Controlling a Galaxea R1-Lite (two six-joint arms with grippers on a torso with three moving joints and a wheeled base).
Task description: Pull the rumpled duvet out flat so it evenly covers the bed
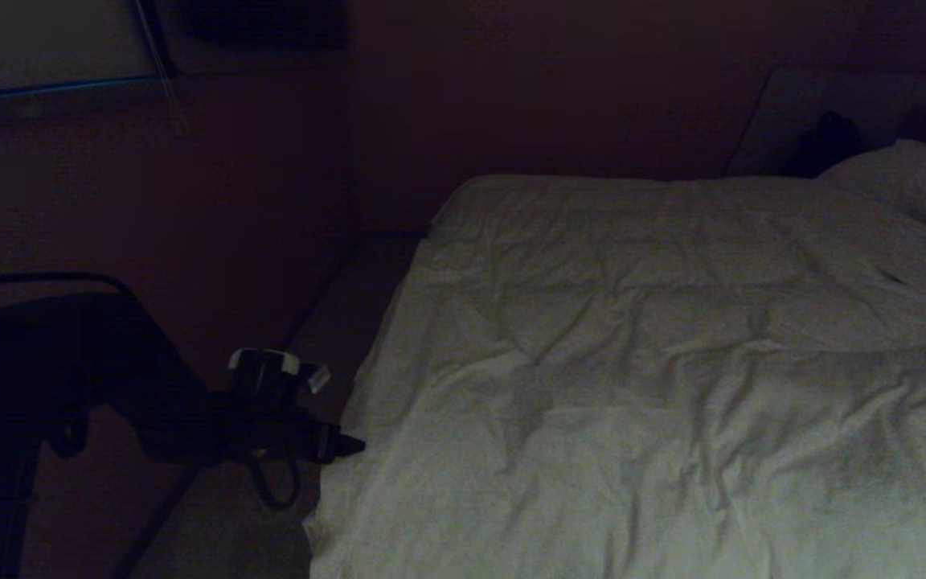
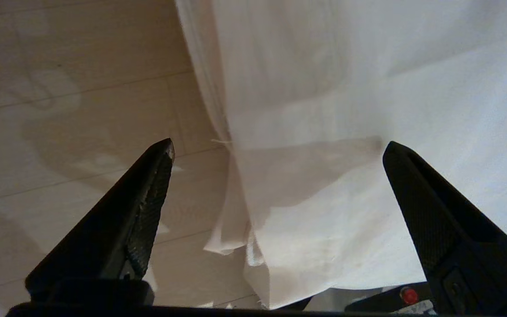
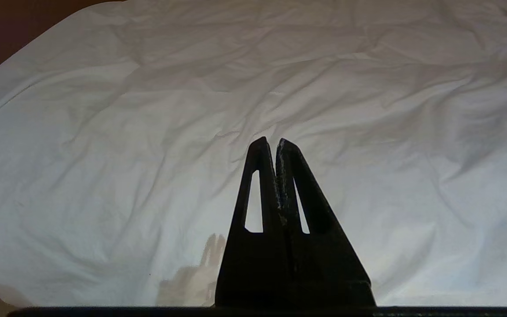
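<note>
The duvet (image 1: 656, 386) is lying spread over the bed (image 1: 374, 289), reaching from the pillow (image 1: 913, 185) at the far right corner down to the near edge, creased and puffy across its middle and draping over the left side toward the pale floor (image 2: 73, 110); no bare mattress is showing in the head view, so coverage is looking close to complete, though wrinkles are still running across the centre. The left gripper (image 2: 277, 147) is hovering low at the bed's left edge, just beside the hanging cloth, its two black fingers (image 2: 148, 193) standing wide apart with the draped duvet edge (image 2: 253, 229) lying between them and nothing clamped. The right gripper (image 3: 271, 143) is hanging over the broad white cover, fingers pressed together and holding nothing, looking parked. My read: the left arm is working the side edge, jaws ready between grasps. The next move is calling for closing on that hanging hem, or a spot further along it, and drawing outward gently so the remaining creases are flattening without dragging the cover off centre
</note>
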